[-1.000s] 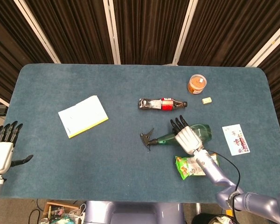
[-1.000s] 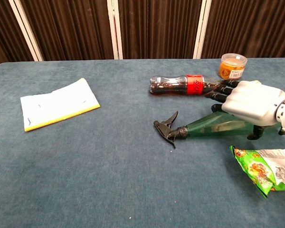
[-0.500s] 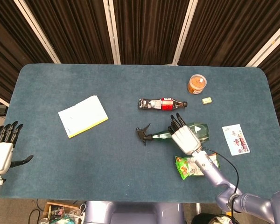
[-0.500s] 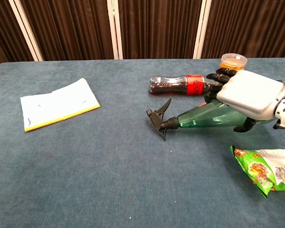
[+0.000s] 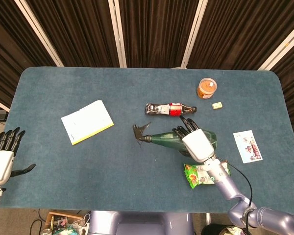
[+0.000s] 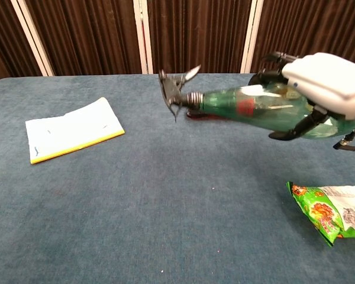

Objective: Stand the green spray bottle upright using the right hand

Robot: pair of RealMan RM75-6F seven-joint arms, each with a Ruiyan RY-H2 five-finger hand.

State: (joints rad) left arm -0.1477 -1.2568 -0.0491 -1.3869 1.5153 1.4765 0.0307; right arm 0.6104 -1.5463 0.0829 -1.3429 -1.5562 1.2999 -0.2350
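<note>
Bottle: I have the green spray bottle lifted clear of the table, near level, black trigger head pointing left | right hand: fingers wrapped around its body | left hand: off the table's left edge, fingers straight and side by side, thumb out, holding nothing

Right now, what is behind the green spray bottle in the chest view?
Behind the green spray bottle, held by the right hand, lies a cola bottle, almost fully covered; only dark slivers show.
</note>
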